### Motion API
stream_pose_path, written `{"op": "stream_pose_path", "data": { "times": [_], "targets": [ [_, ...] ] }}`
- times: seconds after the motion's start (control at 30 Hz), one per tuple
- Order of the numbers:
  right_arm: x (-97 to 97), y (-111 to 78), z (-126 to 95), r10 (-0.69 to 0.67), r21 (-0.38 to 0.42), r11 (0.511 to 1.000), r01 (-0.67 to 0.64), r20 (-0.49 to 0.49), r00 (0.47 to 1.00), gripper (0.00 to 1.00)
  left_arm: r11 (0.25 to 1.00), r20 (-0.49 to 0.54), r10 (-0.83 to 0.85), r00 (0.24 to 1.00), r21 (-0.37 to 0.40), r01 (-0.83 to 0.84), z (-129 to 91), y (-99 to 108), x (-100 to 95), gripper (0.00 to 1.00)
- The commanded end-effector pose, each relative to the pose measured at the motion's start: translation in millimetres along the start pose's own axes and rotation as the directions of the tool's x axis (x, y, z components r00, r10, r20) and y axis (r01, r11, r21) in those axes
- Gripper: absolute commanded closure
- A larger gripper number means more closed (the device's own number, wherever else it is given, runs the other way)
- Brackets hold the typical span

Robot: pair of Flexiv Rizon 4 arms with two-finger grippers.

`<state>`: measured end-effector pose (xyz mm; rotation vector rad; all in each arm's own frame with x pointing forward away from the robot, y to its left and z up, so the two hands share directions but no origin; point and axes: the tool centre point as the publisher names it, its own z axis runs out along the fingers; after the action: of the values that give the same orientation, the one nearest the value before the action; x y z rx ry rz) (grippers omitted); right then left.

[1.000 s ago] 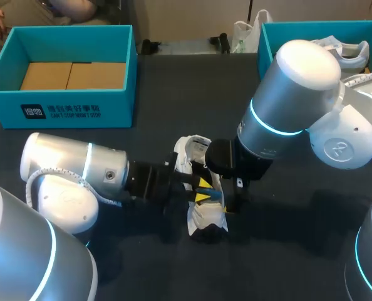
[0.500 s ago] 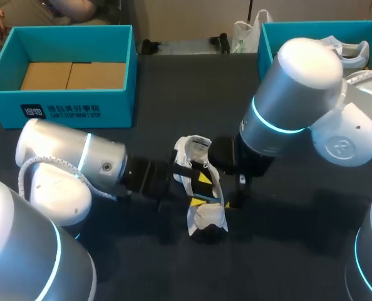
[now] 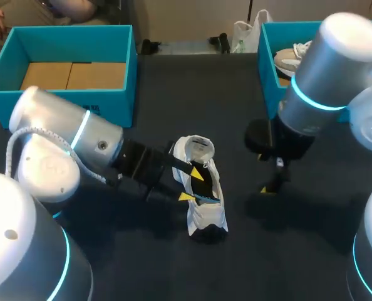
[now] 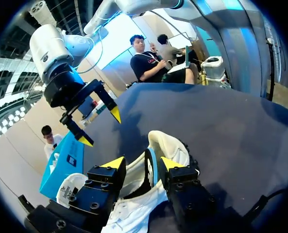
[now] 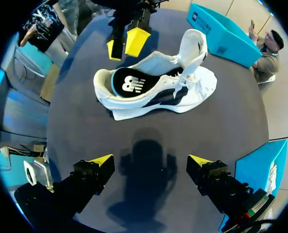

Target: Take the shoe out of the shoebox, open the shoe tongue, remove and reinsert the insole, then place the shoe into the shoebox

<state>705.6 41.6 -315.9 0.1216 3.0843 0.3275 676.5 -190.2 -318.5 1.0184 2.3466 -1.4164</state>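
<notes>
Your dark tabletop (image 3: pixel 173 94) carries everything, with your left arm (image 3: pixel 67 144) coming in low from the left and your right arm (image 3: pixel 324 69) from the right. An empty teal shoebox (image 3: pixel 73 106) sits at the far left corner. A second teal shoebox (image 3: pixel 268 69) at the far right holds another sneaker (image 3: pixel 289 59). The white sneaker (image 3: pixel 205 210) stands upright on its sole in the middle of the tabletop, well apart from both boxes. Its long axis runs near to far, toe toward the far edge and heel toward you, as far as you can tell. Its tongue (image 3: pixel 197 149) is folded up and forward, and the black insole (image 5: pixel 134 85) with a white logo lies flat inside. Your left pincer (image 3: pixel 192 184) is partly open at the shoe's left side, its yellow tips on either side of the collar wall, gripping nothing you can see. Your right pincer (image 5: pixel 150 160) is wide apart over bare tabletop, to the right of the sneaker, holding nothing.
</notes>
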Motion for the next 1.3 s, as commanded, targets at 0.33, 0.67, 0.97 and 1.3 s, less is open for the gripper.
{"op": "stream_pose_path", "data": {
  "times": [0.33,0.67,0.97,1.3],
  "targets": [
    [5.8,-18.4,-9,-0.001,-0.026,1.0,0.002,0.008,1.0,0.0,1.0,-0.295,-0.008,0.955,0.017,0.014,-49,15,-13.1,0.56],
    [-6.6,-62.4,-29,0.091,0.006,0.996,-0.091,0.003,0.996,0.0,0.999,-0.503,0.041,0.864,0.029,-0.03,-70,11,-21.8,0.59],
    [4.6,-73.0,-39,0.145,0.021,0.989,-0.145,0.005,0.989,0.0,0.996,-0.665,0.081,0.742,0.022,-0.09,-79,4,-29.3,0.63],
    [4.6,-73.0,-39,0.145,0.021,0.989,-0.145,0.005,0.989,0.0,0.991,-0.774,0.109,0.624,0.035,-0.13,-89,2,-36.4,1.0]
  ]
}}
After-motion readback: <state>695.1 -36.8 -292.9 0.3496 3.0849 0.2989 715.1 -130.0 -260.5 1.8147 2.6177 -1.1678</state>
